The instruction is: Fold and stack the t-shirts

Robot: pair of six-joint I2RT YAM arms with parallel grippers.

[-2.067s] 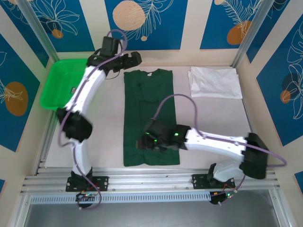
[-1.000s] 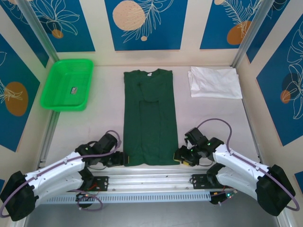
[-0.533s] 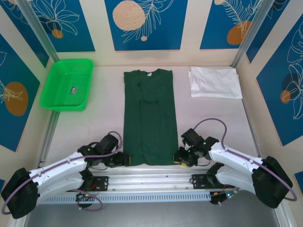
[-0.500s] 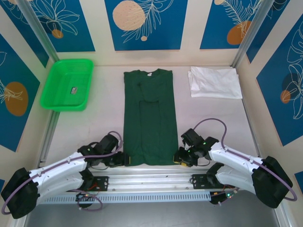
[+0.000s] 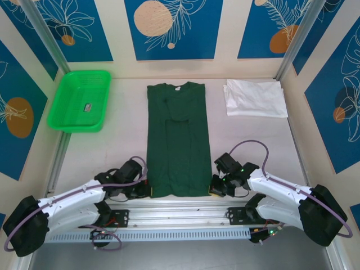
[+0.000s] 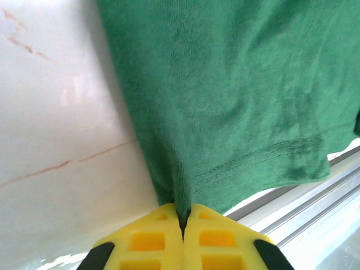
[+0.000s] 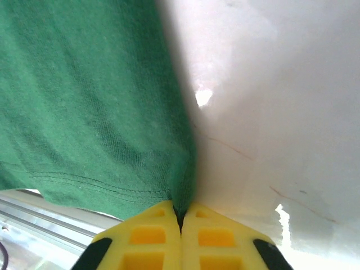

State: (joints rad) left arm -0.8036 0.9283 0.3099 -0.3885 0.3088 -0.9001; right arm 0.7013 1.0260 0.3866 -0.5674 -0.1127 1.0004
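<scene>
The dark green t-shirt (image 5: 179,140) lies flat in the middle of the table, folded into a long strip with its collar at the far end. My left gripper (image 5: 147,191) is shut on its near left hem corner (image 6: 183,194), the cloth pinched between the yellow fingers (image 6: 147,239). My right gripper (image 5: 212,190) is shut on the near right hem corner (image 7: 183,188), cloth bunched between its yellow fingers (image 7: 216,239). The white t-shirt (image 5: 256,98) lies folded at the far right, apart from both grippers.
A bright green mesh basket (image 5: 64,121) stands at the far left with a small dark item inside. The metal rail (image 5: 180,214) runs along the table's near edge just behind both grippers. Patterned blue walls close in the far side and both flanks.
Both arms came down from over the shirt to the near edge. Over the last second both grippers closed onto the green shirt's two near hem corners.
</scene>
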